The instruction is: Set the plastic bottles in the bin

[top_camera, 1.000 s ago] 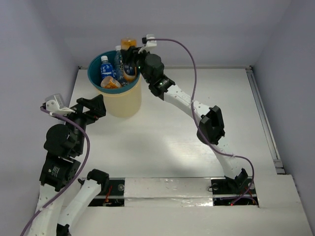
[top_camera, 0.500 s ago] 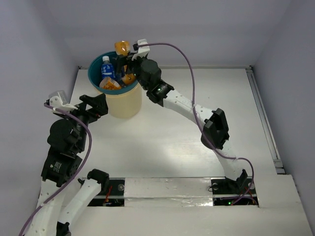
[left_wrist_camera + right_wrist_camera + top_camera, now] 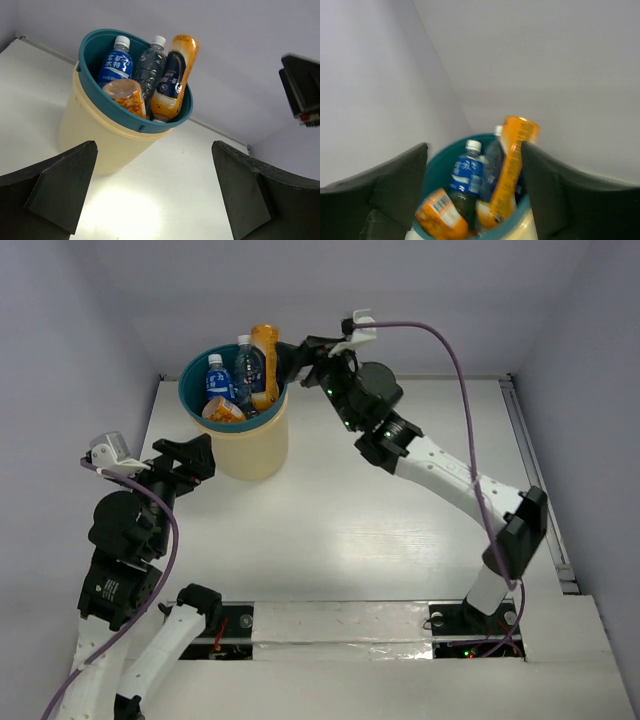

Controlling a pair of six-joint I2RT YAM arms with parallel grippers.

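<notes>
Right jaws, open and empty, have drawn back; the orange bottle they released now leans inside the bin just ahead of them. Left jaws gape wide, empty. No bottle seems left outside

The right gripper is no longer over the bin; it sits just off the rim at three o'clock, jaws apart. The tall orange bottle now stands inside.

Landmark: round cream plastic bin, teal-rimmed, on white table.
In bin: plastic bottles; tall orange bottle rightmost.
Right of bin: right gripper, by rim.
Before bin, left: left gripper.
</notes>
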